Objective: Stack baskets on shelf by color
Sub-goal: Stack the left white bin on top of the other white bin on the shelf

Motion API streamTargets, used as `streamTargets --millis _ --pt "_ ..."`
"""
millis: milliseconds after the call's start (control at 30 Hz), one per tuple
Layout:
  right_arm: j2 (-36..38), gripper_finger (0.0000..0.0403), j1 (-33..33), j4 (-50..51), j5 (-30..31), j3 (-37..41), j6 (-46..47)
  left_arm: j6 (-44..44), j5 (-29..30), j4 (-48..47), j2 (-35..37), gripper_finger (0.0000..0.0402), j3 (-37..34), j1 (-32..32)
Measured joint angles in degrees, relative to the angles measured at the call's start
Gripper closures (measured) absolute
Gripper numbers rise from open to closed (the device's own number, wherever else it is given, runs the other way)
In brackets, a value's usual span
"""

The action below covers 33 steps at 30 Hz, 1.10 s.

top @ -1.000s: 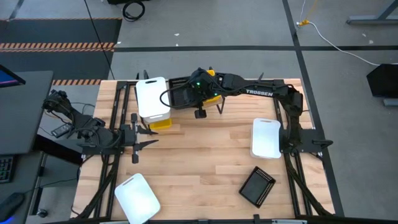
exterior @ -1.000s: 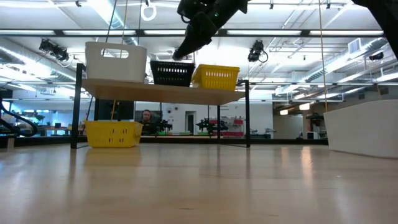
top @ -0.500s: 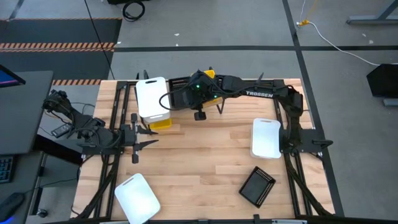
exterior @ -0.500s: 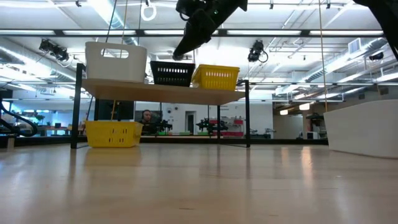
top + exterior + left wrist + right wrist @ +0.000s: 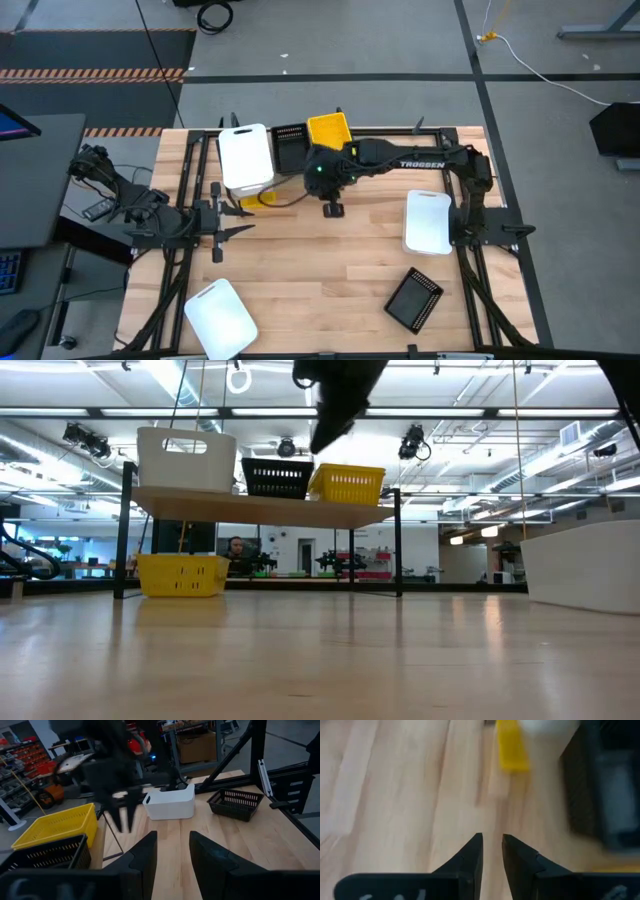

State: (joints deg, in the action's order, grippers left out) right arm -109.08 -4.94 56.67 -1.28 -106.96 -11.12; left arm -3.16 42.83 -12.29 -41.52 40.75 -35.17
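Nearest you on the tabletop (image 5: 340,260) lie a white basket (image 5: 222,318) at the front left and a black basket (image 5: 414,298) at the front right. Your left gripper (image 5: 235,233) waits at the left edge, fingers (image 5: 145,857) slightly parted and empty. Another white basket (image 5: 428,221) sits just beside the right arm's base. Your right gripper (image 5: 491,850) hangs above the table just in front of the shelf (image 5: 265,509), fingers narrowly apart, holding nothing. On the shelf stand a white basket (image 5: 186,459), a black basket (image 5: 277,477) and a yellow basket (image 5: 347,484) in a row. Under the shelf rests another yellow basket (image 5: 183,574).
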Motion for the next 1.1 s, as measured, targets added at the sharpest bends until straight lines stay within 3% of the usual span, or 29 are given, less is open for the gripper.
streamTargets --millis 167,367,467,600,933,1100 --pt "0.0 0.0325 2.9 6.15 -0.11 0.02 5.24 0.04 0.0 0.02 0.0 0.0281 -0.02 0.01" --pt "-0.45 0.0325 6.77 4.48 -2.14 0.03 9.55 0.76 -0.02 0.01 0.0 0.0281 -0.01 0.02" --pt "-0.44 0.0325 8.32 4.33 -0.04 1.42 10.57 1.34 -0.2 0.02 -0.03 0.028 0.0 0.02" --pt "-0.39 0.0325 9.1 7.87 2.14 4.68 12.69 3.21 -4.3 0.0 -0.16 0.0281 0.0 0.02" --pt "-0.35 0.0325 11.7 -3.12 1.7 20.76 14.37 13.39 -8.97 0.15 -8.72 0.0281 0.19 -0.07" --pt "-0.35 0.0325 12.16 -5.53 1.86 24.81 15.04 22.65 -13.5 -7.12 -14.84 0.0281 7.2 -0.98"
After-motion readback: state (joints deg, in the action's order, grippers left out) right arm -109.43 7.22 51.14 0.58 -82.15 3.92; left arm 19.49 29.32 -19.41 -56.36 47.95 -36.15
